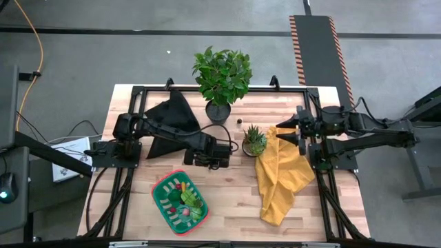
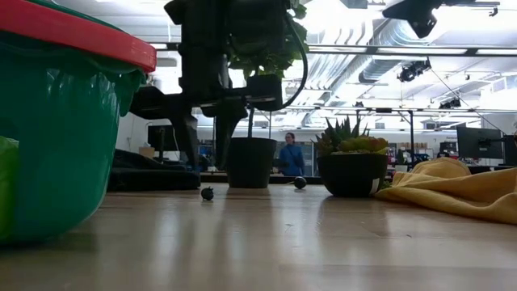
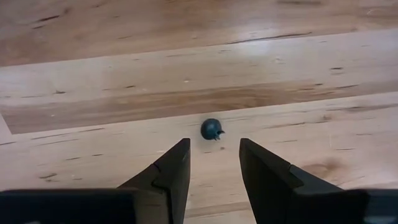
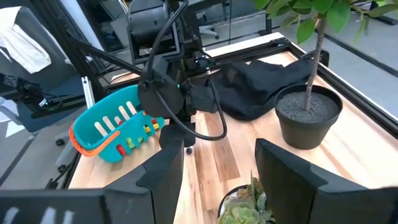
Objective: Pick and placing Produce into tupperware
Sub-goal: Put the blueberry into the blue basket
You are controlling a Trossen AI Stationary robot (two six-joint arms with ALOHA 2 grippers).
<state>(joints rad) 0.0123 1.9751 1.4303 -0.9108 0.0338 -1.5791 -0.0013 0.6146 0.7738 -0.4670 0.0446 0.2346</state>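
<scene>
The green tupperware [image 1: 180, 202] with a red rim sits near the table's front edge and holds several small toy produce pieces [image 1: 187, 198]. It also fills the left of the low view [image 2: 56, 121]. A small dark round toy berry [image 3: 212, 129] rests on the wood, also visible in the low view [image 2: 208, 193]. My left gripper [image 3: 214, 155] points down above it, open, with one finger on each side and not touching. It shows at the table's middle in the high view [image 1: 209, 161]. A second dark berry [image 1: 239, 121] lies near the large plant. My right gripper [image 1: 287, 132] is open and empty above the yellow cloth.
A large leafy potted plant [image 1: 222, 79] stands at the far middle, with a small spiky potted plant [image 1: 253, 141] just right of my left gripper. A black cloth [image 1: 169, 120] lies at the far left and a yellow cloth [image 1: 282, 176] at the right. A person [image 2: 289, 155] stands far behind the table.
</scene>
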